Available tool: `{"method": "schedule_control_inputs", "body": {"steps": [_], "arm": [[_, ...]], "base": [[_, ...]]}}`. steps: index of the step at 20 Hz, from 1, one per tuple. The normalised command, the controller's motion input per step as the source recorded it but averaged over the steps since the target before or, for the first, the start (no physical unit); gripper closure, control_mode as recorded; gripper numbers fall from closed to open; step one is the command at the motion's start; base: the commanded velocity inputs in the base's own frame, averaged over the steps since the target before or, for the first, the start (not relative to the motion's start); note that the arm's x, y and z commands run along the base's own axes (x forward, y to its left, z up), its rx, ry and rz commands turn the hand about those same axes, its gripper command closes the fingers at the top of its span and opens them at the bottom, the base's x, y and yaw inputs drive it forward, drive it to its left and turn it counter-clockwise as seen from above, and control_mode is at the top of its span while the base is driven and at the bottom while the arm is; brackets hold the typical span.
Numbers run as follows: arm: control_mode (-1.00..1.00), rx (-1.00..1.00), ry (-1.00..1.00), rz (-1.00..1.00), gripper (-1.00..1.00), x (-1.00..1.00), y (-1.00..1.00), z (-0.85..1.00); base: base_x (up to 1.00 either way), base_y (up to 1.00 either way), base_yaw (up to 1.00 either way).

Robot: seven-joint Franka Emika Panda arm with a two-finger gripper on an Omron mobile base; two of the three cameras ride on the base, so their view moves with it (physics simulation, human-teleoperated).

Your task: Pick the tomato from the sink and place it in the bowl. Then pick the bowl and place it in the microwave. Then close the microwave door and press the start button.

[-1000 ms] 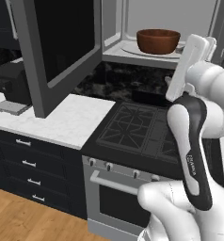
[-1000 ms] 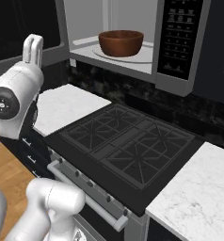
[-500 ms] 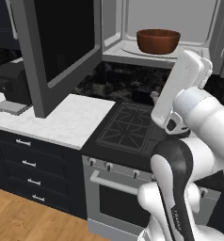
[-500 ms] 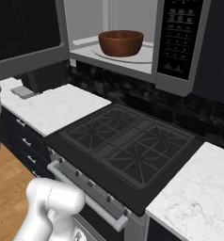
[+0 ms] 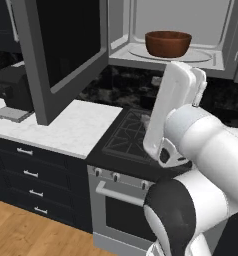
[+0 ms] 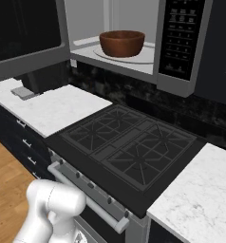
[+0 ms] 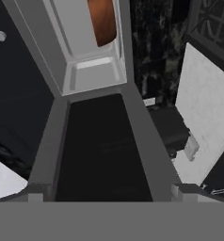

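Observation:
The reddish-brown bowl stands on the glass turntable inside the open microwave. The tomato is hidden from every view and the sink is out of view. The microwave door stands swung out to the left. In the hand view my gripper is open and empty, its tips spread wide. It faces the door's black glass, with the cavity and a slice of the bowl beyond. The button panel sits on the microwave's right.
A black gas stove with an oven lies below the microwave. White marble counters flank it. A dark boxy appliance sits at the left counter's back. My arm's white links rise over the stove.
My arm has drawn away from the microwave opening and swung round, my hand leaving the right base view. The bowl and the door have stayed put.

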Motion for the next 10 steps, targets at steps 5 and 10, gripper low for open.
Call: {"method": "schedule_control_inputs", "body": {"steps": [5,10], "arm": [[-1.0,0.0,0.01,-0.01,-1.0,-0.1,0.74,-0.45],[-1.0,0.0,-0.03,-0.05,-1.0,0.0,0.8,-0.62]], "base": [[0.0,0.0,0.0],[0.0,0.0,0.0]]}}
